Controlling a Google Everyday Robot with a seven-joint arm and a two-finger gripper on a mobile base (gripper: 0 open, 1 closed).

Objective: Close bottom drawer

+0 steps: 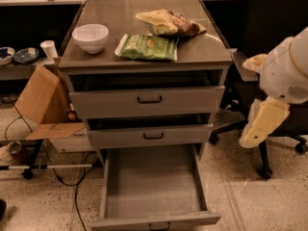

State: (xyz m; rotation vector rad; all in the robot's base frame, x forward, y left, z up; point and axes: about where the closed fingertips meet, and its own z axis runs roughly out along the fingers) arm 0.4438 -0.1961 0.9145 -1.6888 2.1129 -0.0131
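Speckled stone flooring runs under a grey metal cabinet [221, 76] that stands against a dark workbench.

The bottom drawer [154, 186], lowest of the cabinet's three, is pulled far out toward the camera. Its long plain tray is bare, and its short front panel sits at the lower edge of the view, with the small dark handle partly cut off. Closing it has not begun, and the whole push back into the cabinet is left to do.

Above it, the middle drawer [153, 136] and the top drawer [149, 100] sit close to the cabinet's face, each with a dark gap over its front. On the cabinet's top are a white bowl [90, 36] at the left, a green packet [147, 47] in the middle, and a yellow-brown bag [168, 23] behind the packet.

The gripper [262, 124] hangs to the right of the cabinet, about level with the middle drawer. It is well apart from the bottom drawer's front and touches nothing. It is released, fully open. By my judgement it must come down and round to the front panel before any push can start.

A cardboard box [41, 100] leans to the cabinet's left, and a black office chair [274, 23] stands to its right, behind the arm.
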